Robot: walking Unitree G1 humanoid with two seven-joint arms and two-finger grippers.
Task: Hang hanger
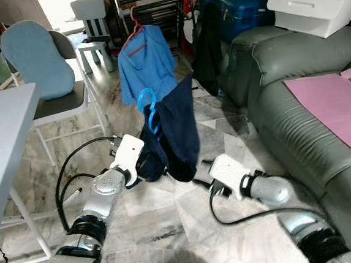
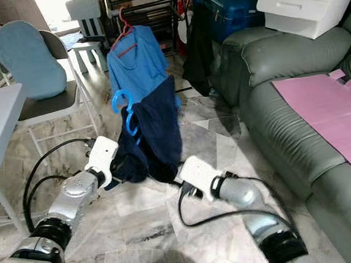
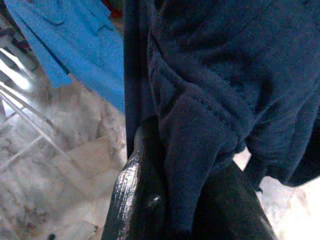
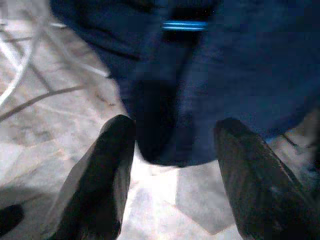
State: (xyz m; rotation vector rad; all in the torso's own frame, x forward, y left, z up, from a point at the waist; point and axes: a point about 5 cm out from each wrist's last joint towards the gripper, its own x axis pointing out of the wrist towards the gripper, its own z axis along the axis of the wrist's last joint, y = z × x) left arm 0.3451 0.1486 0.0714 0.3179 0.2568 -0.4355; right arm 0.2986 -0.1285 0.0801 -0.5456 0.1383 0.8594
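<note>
**Navy garment on blue hanger held up over the marble floor**

Left eye view: the left gripper point(image 1: 143, 165) is buried in the lower folds of a navy garment point(image 1: 177, 131), which hangs from a blue hanger point(image 1: 150, 111) whose hook stands up above the cloth. The garment is held off the marble floor point(image 1: 164, 218), roughly midway between a folding chair point(image 1: 55, 86) on the left and the near edge of a grey-green sofa point(image 1: 296, 108) on the right. Behind it a light blue shirt point(image 1: 147, 63) hangs on a red hanger point(image 1: 134, 29) from a dark rack point(image 1: 152, 4); the navy cloth overlaps the shirt's lower hem in the picture. A white table point(image 1: 4, 140) is cut off at the left edge. Open floor lies in front, between both arms.

Right eye view: the right gripper point(image 2: 178, 181) sits low, just beside the garment's bottom edge; its fingers poke out from below the white housing. A pink sheet point(image 2: 327, 112) lies on the sofa seat.

Left wrist view: the black fingers point(image 3: 135, 195) are clamped on a bunched fold of navy cloth; the tips are covered by it.

Right wrist view: the two fingers point(image 4: 102, 180) stand wide apart, holding nothing, with the garment's hem ahead of them and a blurred strip of blue hanger above.
</note>
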